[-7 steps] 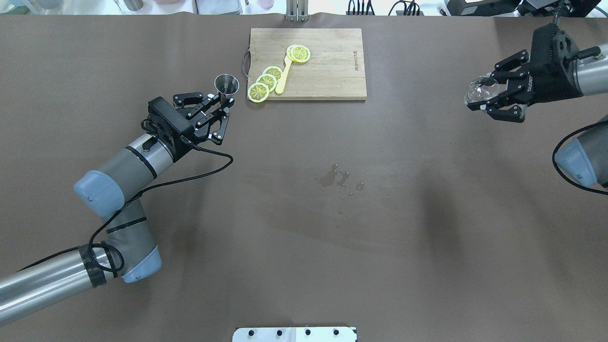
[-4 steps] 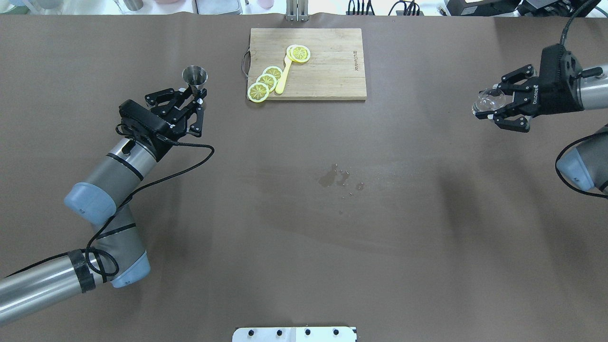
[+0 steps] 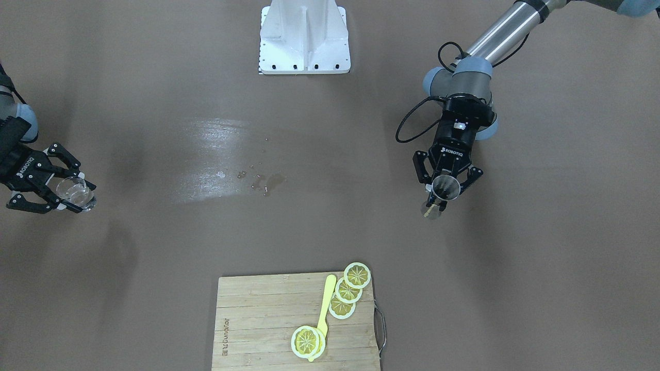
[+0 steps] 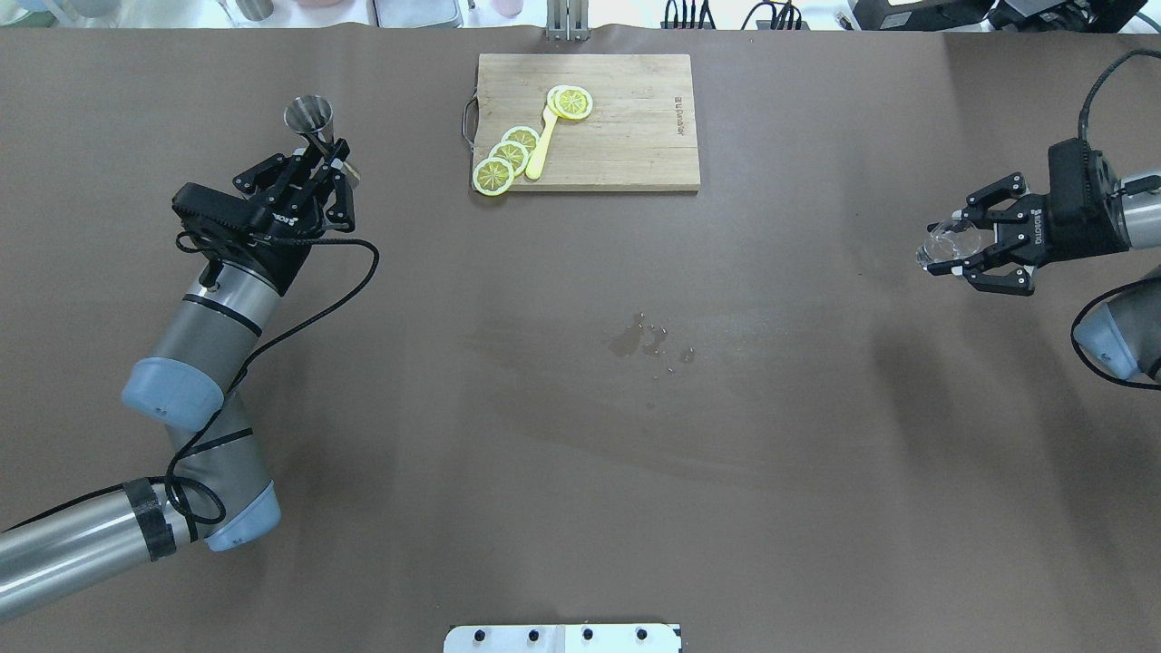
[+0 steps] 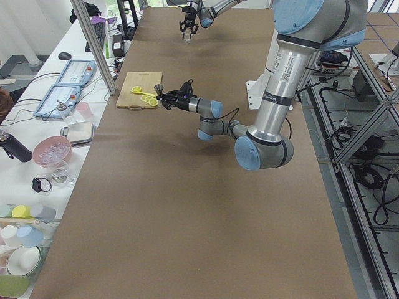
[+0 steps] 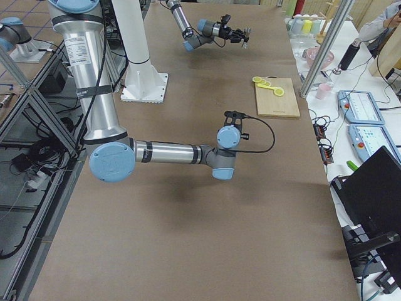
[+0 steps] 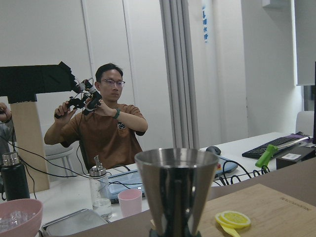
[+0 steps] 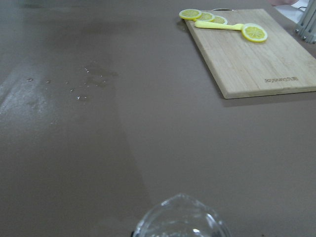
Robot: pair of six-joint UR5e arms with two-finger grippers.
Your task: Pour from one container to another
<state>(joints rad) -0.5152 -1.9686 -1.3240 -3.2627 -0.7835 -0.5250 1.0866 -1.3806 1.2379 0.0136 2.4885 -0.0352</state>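
Note:
The grey metal jigger (image 4: 309, 119) is held above the table at the far left, with my left gripper (image 4: 326, 168) shut on its waist. In the left wrist view the jigger (image 7: 176, 190) stands upright with its rim level. In the front-facing view the jigger (image 3: 444, 188) sits between the fingers of that gripper (image 3: 444, 195). The small clear glass (image 4: 943, 243) is at the right edge, and my right gripper (image 4: 949, 250) is shut on it. The glass (image 3: 76, 191) also shows as a bit of rim (image 8: 180, 219) at the bottom of the right wrist view. The two grippers are far apart.
A wooden cutting board (image 4: 626, 136) at the far middle carries lemon slices (image 4: 508, 159) and a yellow utensil (image 4: 542, 141). A small wet patch with drops (image 4: 646, 341) lies mid-table. The white robot base (image 3: 304, 38) is at the near edge.
My left arm has carried the jigger leftwards and further from the board. My right gripper has drawn the glass back towards the robot's side and a little to the right.

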